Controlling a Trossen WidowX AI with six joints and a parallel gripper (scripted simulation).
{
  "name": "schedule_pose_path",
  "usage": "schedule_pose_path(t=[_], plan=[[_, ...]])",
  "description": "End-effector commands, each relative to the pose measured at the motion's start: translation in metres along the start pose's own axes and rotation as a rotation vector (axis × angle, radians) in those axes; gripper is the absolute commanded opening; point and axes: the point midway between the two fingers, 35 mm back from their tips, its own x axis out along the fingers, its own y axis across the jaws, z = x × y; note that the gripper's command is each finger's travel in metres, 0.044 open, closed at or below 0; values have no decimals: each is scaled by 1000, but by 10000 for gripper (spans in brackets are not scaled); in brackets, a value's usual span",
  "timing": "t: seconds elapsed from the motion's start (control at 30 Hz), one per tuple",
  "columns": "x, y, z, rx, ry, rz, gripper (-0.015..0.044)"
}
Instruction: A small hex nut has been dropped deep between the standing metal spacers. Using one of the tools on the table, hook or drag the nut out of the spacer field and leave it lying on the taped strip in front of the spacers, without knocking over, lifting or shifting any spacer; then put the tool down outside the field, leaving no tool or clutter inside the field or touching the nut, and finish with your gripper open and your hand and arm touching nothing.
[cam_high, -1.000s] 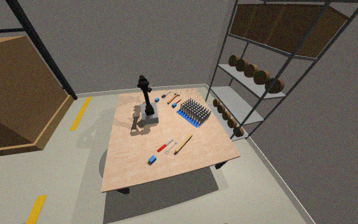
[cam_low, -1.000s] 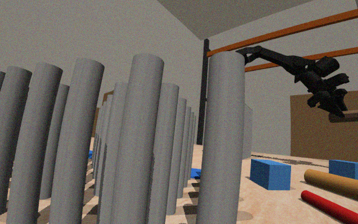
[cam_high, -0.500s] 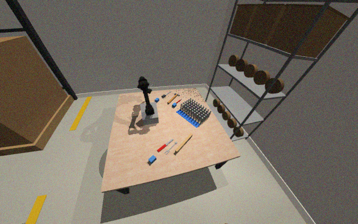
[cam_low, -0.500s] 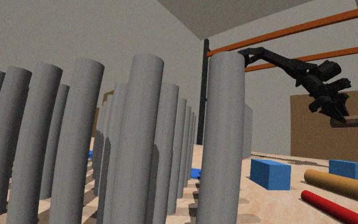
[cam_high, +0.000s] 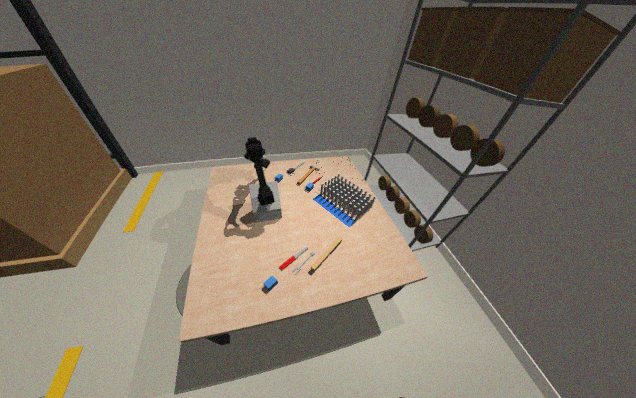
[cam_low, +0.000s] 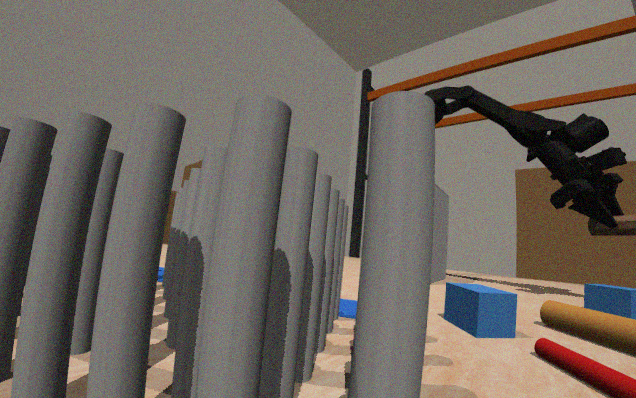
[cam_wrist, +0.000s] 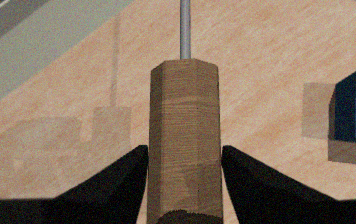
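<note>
The arm (cam_low: 520, 125) is matt black all over, built of blocky, angular links with chunky joint housings. Its hand (cam_wrist: 184, 186) ends in two plain black wedge-shaped fingers that taper toward their tips. It rises from a pale grey square base (cam_high: 274, 205).

At the right side stands a metal shelf rack (cam_high: 517, 102) with grey boards. Brown wooden discs (cam_high: 465, 137) stand in a row on its middle shelf, and a second row of discs (cam_high: 402, 205) stands on a lower one. Its top level carries a dark brown panel (cam_high: 505, 47). At the left is a big brown box (cam_high: 47, 160) beside a black post (cam_high: 75, 87). On the floor (cam_high: 450, 340) lie two yellow strips, one (cam_high: 144, 201) near the box and one (cam_high: 65, 371) at the lower edge. The walls (cam_high: 250, 75) are plain grey. In the exterior view two orange beams (cam_low: 500, 55) run across the far wall, perhaps part of a frame.
</note>
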Motion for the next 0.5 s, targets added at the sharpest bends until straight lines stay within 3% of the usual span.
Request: schedule_pose_path(t=[0.0, 0.47], plan=[[6, 0, -3, 4, 1, 4, 0], [20, -4, -10, 4, 1, 4, 0]])
